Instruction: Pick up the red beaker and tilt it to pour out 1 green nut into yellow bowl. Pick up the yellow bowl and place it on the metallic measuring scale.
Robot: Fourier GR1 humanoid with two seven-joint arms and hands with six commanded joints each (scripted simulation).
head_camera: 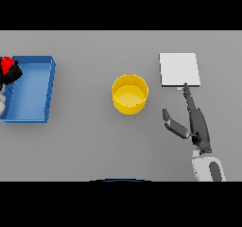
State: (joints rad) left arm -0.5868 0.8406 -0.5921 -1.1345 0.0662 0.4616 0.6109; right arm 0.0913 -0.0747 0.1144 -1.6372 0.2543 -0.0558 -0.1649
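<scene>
Yellow bowl (130, 94) sits mid-surface just left of the metallic scale (179, 69), not yet on it, while I hold the left robot hand (12, 74) gripping the red beaker (6, 64) over the blue tray (33, 89), right robot hand (194, 122) open beside the bowl.

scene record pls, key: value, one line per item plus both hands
yellow bowl: upright on the grey table, centre, apart from the scale
measuring scale: flat, white-grey, right of the bowl, nothing on it
blue tray: far left
red beaker: at the left edge over the tray, partly cut off
left hand: dark, at the beaker; grip unclear
right hand: open, fingers straight, fingertip at the scale's near edge, thumb spread toward the bowl
</scene>
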